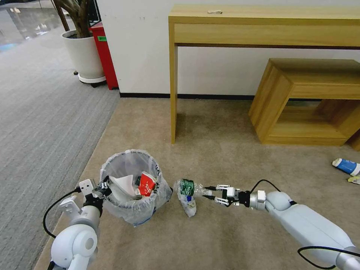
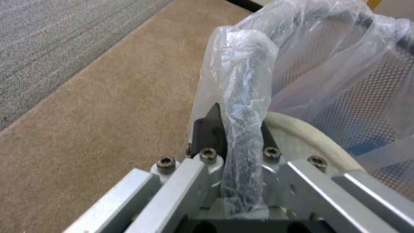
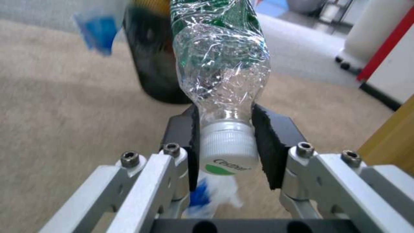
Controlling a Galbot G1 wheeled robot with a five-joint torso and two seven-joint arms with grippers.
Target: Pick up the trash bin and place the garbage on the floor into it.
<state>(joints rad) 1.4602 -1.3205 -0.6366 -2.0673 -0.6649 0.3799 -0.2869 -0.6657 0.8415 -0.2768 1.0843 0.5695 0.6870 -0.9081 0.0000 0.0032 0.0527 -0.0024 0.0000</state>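
Right hand (image 1: 212,193) clamps one bottle (image 1: 187,187) at lower centre; left hand (image 1: 104,186) pinches the one trash bin (image 1: 131,187) rim

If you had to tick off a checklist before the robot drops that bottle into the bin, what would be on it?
1. Right gripper shut on the bottle at its capped neck: ok.
2. Left gripper shut on the bin rim, liner pinched in: ok.
3. Bottle above the bin's mouth: not ok, it is beside the bin, toward the robot's right.
4. Room left in the bin: ok, though it already holds litter.
5. Bin lifted off the carpet: cannot tell.
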